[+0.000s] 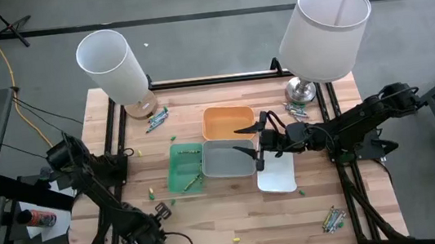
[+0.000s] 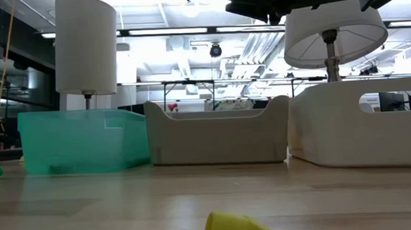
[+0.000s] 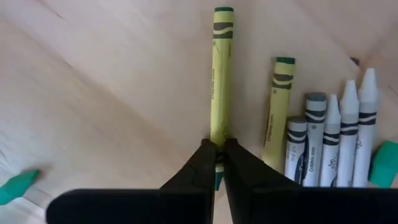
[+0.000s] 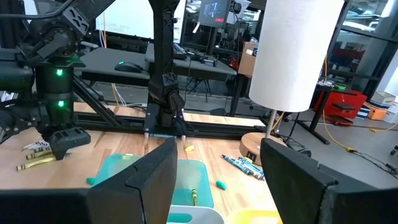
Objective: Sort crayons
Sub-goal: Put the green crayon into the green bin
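My left gripper (image 1: pixel 161 214) is low over the table's near left part and shut on a yellow-green crayon (image 3: pixel 217 81). Beside that crayon, a second yellow-green crayon (image 3: pixel 277 106) and several grey-white crayons (image 3: pixel 329 140) lie flat on the wood. My right gripper (image 1: pixel 246 140) is open and empty above the grey tray (image 1: pixel 227 159), between it and the orange tray (image 1: pixel 228 122). In the right wrist view its fingers (image 4: pixel 152 180) stand wide apart over the green tray (image 4: pixel 124 171), where a crayon (image 4: pixel 193 197) lies. My left gripper pinches the yellow-green crayon between its two fingertips, close to one end (image 3: pixel 216 149). The fingers come from above, pointing down, and lie across the crayon. The rest of the crayon runs away from the fingers along the wood; I cannot tell whether it is lifted.
Green (image 1: pixel 186 168), grey, orange and white (image 1: pixel 277 174) trays stand mid-table. Two lamps (image 1: pixel 112 64) (image 1: pixel 323 28) stand at the far edge. Crayon heaps lie by each lamp (image 1: pixel 157 119) (image 1: pixel 296 109) and near right (image 1: pixel 334 219). A yellow crayon (image 1: pixel 233 239) lies near the front edge.
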Robot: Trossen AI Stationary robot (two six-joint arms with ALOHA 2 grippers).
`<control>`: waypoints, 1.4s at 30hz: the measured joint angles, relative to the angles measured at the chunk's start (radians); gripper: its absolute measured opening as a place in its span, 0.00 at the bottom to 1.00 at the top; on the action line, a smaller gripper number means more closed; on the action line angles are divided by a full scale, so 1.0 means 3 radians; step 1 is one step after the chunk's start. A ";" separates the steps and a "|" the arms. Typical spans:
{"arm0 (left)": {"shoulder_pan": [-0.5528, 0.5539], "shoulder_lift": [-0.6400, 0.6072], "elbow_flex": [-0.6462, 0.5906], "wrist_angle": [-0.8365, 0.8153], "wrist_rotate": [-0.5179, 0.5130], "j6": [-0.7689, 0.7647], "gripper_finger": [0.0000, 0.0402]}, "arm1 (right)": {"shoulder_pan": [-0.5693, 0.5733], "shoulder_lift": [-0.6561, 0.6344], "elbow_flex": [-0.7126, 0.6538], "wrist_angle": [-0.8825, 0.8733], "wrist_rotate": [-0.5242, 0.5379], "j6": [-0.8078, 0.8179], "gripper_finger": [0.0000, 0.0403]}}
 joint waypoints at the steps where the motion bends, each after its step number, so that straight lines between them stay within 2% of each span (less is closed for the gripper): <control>1: 0.0012 -0.0006 -0.0002 0.0003 0.0011 0.0000 0.02 | 0.0000 0.0000 0.0000 0.0000 0.0000 0.0000 0.56; 6: 0.0073 -0.0108 -0.0004 -0.0007 -0.0080 -0.0059 0.01 | -0.0001 0.0000 0.0000 -0.0001 0.0000 0.0000 0.56; 12: 0.0242 -0.0559 0.0307 -0.0447 -0.0190 -0.0210 0.00 | 0.0000 0.0000 0.0001 -0.0008 -0.0001 0.0000 0.56; 14: 0.0302 -0.0759 0.0407 -0.0440 -0.0499 -0.0238 0.00 | 0.0000 0.0000 0.0001 -0.0004 -0.0001 0.0000 0.56; 20: 0.0508 -0.1408 0.0472 -0.0124 -0.1773 -0.0153 0.00 | 0.0000 0.0000 0.0001 -0.0015 -0.0001 0.0009 0.56; 23: 0.0677 -0.1629 0.0465 0.0026 -0.2107 0.0109 0.00 | -0.0001 0.0000 0.0001 -0.0013 0.0000 0.0006 0.56; 25: 0.0809 -0.1745 0.0368 0.0428 -0.2180 0.0401 0.00 | 0.0000 0.0000 0.0001 -0.0010 -0.0001 0.0005 0.56; 27: 0.0978 -0.1868 0.0113 0.1098 -0.2103 0.0804 0.00 | 0.0000 0.0000 0.0001 -0.0013 -0.0001 0.0004 0.56; 30: 0.1315 -0.1985 -0.0428 0.2327 -0.1647 0.1303 0.00 | 0.0000 0.0000 0.0001 -0.0011 -0.0001 0.0003 0.56; 33: 0.1735 -0.1993 -0.1016 0.3517 -0.1208 0.1440 0.00 | -0.0001 0.0000 0.0001 -0.0011 -0.0001 0.0008 0.56; 36: 0.2127 -0.1935 -0.1504 0.4571 -0.0943 0.1345 0.00 | 0.0000 0.0000 0.0001 -0.0009 -0.0003 0.0005 0.56; 39: 0.2444 -0.1875 -0.1811 0.5422 -0.0869 0.1005 0.00 | -0.0001 0.0009 0.0001 0.0020 -0.0152 0.0022 0.56; 42: 0.2691 -0.1843 -0.1924 0.5638 -0.0843 0.0426 0.00 | -0.0001 0.0030 0.0001 0.0161 -0.0438 0.0022 0.56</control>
